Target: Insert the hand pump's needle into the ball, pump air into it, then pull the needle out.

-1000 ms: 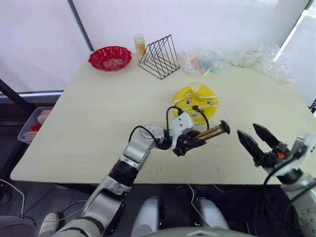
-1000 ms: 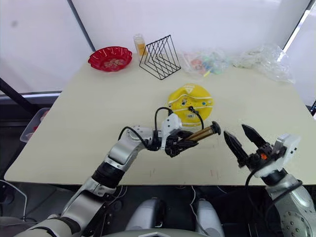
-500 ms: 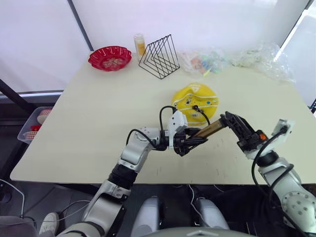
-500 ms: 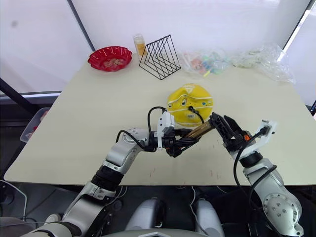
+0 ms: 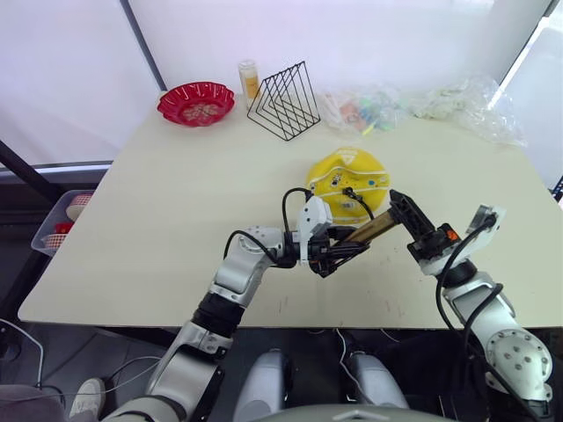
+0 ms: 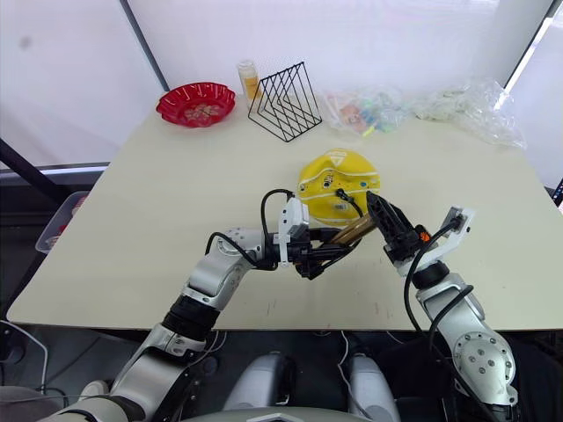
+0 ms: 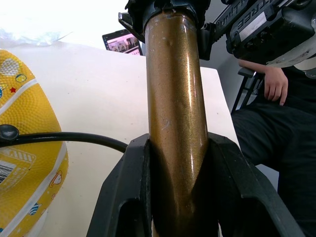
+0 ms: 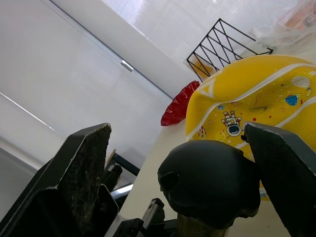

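Here the left pincer pinches the gold-bronze barrel of the hand pump, held tilted above the bench just near of the flattened yellow ball. The right pincer is at the pump's black handle, its fingers spread on either side of the knob. The pump's black hose runs to the ball. A red bowl and a wire rack stand at the far left.

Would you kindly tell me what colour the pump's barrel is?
The small hand pump's metallic barrel is gold-bronze, seen best in the left wrist view.
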`<action>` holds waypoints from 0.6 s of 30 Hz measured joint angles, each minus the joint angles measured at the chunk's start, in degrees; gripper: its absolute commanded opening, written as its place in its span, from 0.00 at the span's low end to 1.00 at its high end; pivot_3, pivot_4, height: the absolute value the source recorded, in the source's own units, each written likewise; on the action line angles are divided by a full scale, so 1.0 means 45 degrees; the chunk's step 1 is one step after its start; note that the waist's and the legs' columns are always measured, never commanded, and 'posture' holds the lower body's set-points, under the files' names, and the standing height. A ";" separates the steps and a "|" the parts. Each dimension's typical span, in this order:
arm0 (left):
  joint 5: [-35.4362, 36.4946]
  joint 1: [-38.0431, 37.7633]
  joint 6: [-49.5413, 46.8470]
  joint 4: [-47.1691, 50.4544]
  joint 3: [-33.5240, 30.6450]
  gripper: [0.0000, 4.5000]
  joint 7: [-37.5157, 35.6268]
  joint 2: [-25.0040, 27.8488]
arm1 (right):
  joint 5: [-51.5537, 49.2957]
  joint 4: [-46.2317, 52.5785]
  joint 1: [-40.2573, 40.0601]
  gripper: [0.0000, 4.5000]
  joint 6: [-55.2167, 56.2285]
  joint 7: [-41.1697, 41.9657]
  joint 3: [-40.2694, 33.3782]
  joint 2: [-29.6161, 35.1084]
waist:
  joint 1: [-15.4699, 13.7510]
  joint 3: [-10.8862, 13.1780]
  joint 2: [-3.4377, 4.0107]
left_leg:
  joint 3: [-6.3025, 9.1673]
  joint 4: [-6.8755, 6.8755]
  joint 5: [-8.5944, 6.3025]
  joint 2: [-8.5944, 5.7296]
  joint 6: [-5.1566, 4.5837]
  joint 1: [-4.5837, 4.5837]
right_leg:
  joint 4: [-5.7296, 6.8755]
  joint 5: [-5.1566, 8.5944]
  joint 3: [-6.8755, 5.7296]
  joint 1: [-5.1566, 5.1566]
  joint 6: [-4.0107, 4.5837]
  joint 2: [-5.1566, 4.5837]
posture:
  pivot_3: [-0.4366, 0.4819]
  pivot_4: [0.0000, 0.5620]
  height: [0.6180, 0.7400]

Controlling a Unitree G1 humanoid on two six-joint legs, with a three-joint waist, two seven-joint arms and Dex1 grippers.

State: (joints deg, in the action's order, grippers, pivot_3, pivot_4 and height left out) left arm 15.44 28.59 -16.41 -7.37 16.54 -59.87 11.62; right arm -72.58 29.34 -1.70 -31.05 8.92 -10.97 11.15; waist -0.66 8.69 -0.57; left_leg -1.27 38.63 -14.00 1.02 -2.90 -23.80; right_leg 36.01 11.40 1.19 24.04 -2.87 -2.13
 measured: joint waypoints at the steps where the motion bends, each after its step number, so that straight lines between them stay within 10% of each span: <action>1: 0.0001 0.0000 0.0013 0.0000 -0.0007 0.24 -0.0001 -0.0002 | 0.0000 0.0000 0.0011 1.00 0.0000 -0.0018 0.0008 -0.0028 | -0.0001 0.0000 0.0000 | 0.0000 0.0000 0.0000 0.0000 0.0000 0.0000 | 0.0000 0.0000 0.0000 0.0000 0.0000 0.0000 | 0.48 0.27 0.97; 18: 0.0004 -0.0003 0.0140 0.0000 0.0053 0.24 -0.0054 -0.0126 | 0.0134 -0.0346 0.0464 1.00 0.0004 -0.0157 0.0202 -0.0174 | 0.0005 0.0000 0.0000 | 0.0000 -0.0002 0.0000 0.0002 0.0000 -0.0001 | 0.0000 0.0000 0.0000 0.0001 0.0000 0.0000 | 0.48 0.27 0.97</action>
State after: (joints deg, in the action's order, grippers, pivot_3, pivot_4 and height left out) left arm 15.46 28.57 -15.78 -7.37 16.78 -60.11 11.05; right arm -71.98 27.79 0.39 -31.03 8.22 -10.06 10.36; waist -0.64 8.70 -0.57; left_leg -1.27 38.62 -14.01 1.03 -2.90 -23.80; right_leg 36.01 11.40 1.18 24.04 -2.87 -2.13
